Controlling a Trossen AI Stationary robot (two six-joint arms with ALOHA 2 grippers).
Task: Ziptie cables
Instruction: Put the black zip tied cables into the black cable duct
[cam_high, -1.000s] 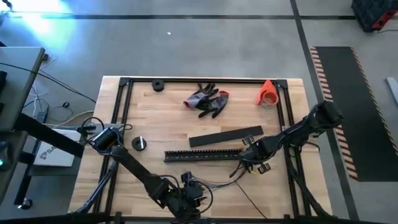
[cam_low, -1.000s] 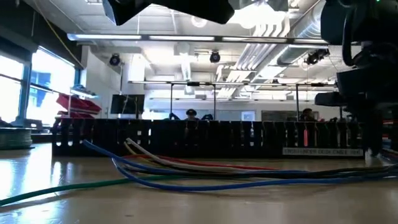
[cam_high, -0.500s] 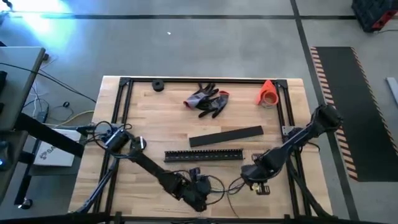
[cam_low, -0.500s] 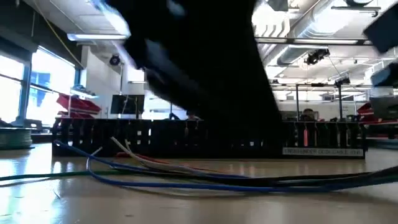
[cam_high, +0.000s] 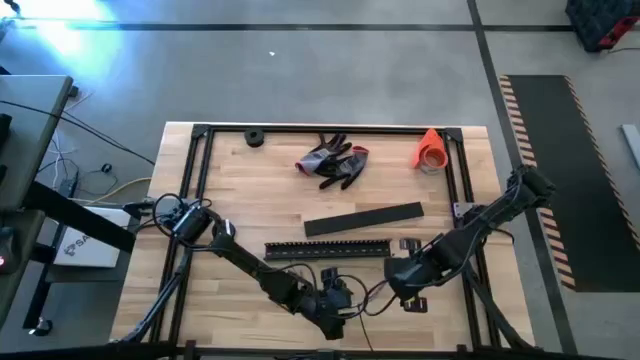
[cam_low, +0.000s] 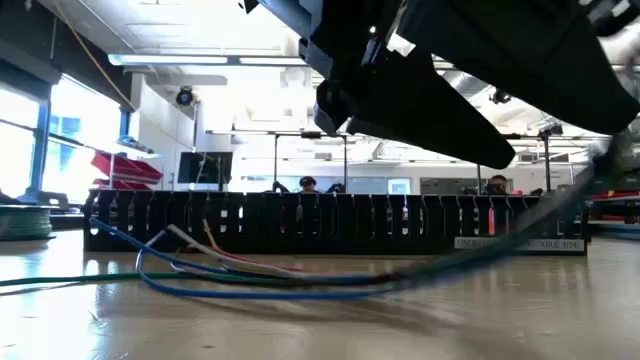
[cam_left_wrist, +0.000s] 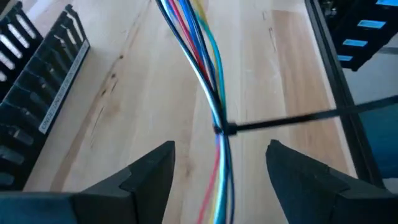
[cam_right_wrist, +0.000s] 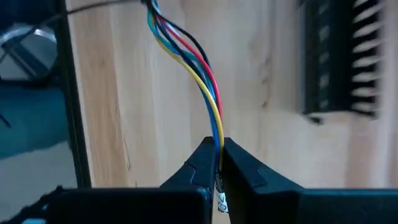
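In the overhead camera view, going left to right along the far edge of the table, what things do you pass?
Black roll → grey-and-red gloves → orange cone. All three lie near the table's far edge, well apart from one another.

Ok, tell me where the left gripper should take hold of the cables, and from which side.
Grip the cables just beyond the black zip tie, where the strands are pulled into one narrow bundle; farther off they fan apart. The left gripper already has its open fingers straddling that line, so probably come straight down from above. The right gripper holds the other end pinched.
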